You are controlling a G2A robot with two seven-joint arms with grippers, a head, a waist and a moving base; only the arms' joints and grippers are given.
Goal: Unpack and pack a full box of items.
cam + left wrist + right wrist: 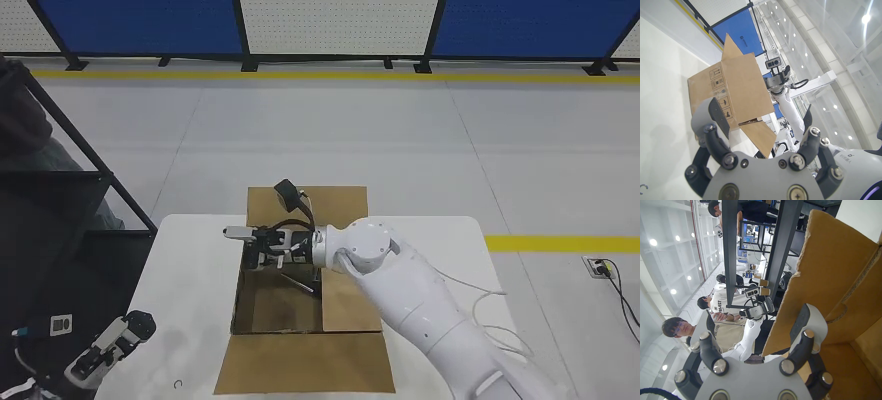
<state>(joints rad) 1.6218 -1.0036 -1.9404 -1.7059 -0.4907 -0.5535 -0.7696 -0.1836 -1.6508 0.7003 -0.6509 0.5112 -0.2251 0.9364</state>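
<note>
Shows the right hand [244, 247] at the inner side of the left-side flap of the open cardboard box [280, 305], fingers [806, 321] spread wide, one inside and one above the cardboard, clamping nothing. Finds the left hand [762, 113] over the near left corner of the white desk [190, 270], equally wide open and empty, well apart from the box. Puts the box mid-desk, far flap overhanging the far edge, near flap lying flat toward the near edge

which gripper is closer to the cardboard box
Right. The right gripper is at the inner side of a flap of the cardboard box; the left gripper is apart, at the table corner.
</note>
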